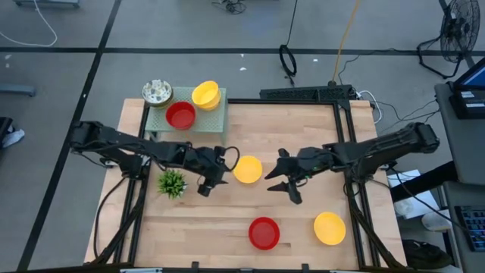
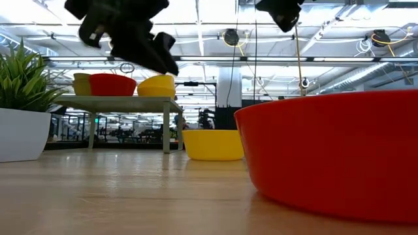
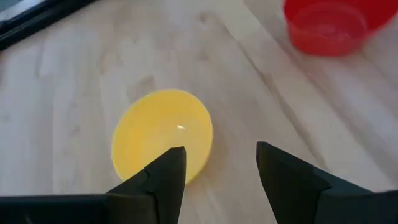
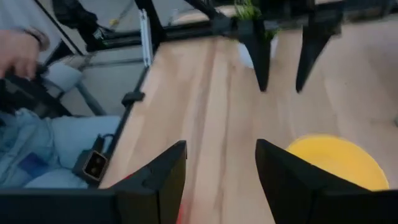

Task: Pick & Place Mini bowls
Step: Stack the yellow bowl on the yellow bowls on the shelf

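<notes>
High view: both grippers spread, holding nothing, either side of the round yellow plastic mini bowl [image 1: 248,169] at table centre.
Left gripper [image 1: 206,184] & right gripper [image 1: 286,186] flank it; bowl upright, mouth up. Low view cuts off the right gripper at the top edge; a red plastic bowl [image 2: 333,153] blocks that side. Right wrist view alone shows a person's hand [image 4: 17,51]. Small green plant [image 1: 172,183] sits beside the left arm.

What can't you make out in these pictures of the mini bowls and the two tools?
- Right tool: low view, cut off by the top edge.
- Speckled bowl: high view, too small to read its pattern.
- Red bowl: low view, its right side runs off the edge; it blocks the table behind it.
- Yellow bowl: right wrist view, partly hidden by that tool's own finger.
- Person's hand: right wrist view, blurred.
</notes>
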### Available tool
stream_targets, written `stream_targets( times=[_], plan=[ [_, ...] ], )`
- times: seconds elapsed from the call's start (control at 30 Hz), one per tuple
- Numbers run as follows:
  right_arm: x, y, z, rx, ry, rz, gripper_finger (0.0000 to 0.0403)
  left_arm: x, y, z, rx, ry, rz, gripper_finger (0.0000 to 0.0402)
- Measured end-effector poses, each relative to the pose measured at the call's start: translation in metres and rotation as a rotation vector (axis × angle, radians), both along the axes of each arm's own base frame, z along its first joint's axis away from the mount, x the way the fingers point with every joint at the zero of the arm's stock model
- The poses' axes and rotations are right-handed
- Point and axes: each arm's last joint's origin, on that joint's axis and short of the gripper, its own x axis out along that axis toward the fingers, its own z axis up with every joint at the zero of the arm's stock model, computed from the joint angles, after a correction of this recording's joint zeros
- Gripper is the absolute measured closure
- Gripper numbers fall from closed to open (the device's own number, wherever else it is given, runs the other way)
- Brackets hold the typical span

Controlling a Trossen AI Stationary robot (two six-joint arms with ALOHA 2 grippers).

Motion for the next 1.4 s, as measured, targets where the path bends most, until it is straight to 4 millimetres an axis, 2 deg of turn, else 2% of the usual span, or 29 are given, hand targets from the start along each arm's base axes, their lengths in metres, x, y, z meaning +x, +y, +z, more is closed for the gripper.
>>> stream_targets(
  times=[0.23,0.5,0.73,1.0,1.1,1.33,1.4],
  plan=[
    [-0.015,-0.002,-0.023,0.017,-0.032,0.000,0.0224,0.026,-0.004,-0.033,0.056,-0.035,-0.053,0.0201],
    [-0.023,-0.004,-0.044,0.035,-0.069,-0.008,0.0225,0.045,-0.006,-0.070,0.119,-0.013,-0.105,0.0202],
    [-0.024,-0.004,-0.044,0.059,-0.118,-0.015,0.0229,0.050,-0.003,-0.092,0.194,0.030,-0.016,0.0202],
    [-0.023,-0.004,-0.040,0.067,-0.155,-0.014,0.0231,0.052,0.003,-0.110,0.175,0.113,0.057,0.0205],
    [-0.023,-0.004,-0.040,0.069,-0.161,-0.014,0.0231,0.052,0.003,-0.110,0.158,0.119,0.087,0.0232],
    [-0.023,-0.004,-0.039,0.059,-0.172,-0.009,0.0232,0.053,0.003,-0.103,0.089,0.098,0.165,0.0377],
    [-0.023,-0.004,-0.039,0.059,-0.170,-0.009,0.0232,0.052,0.003,-0.094,0.040,0.075,0.200,0.0389]
  ],
)
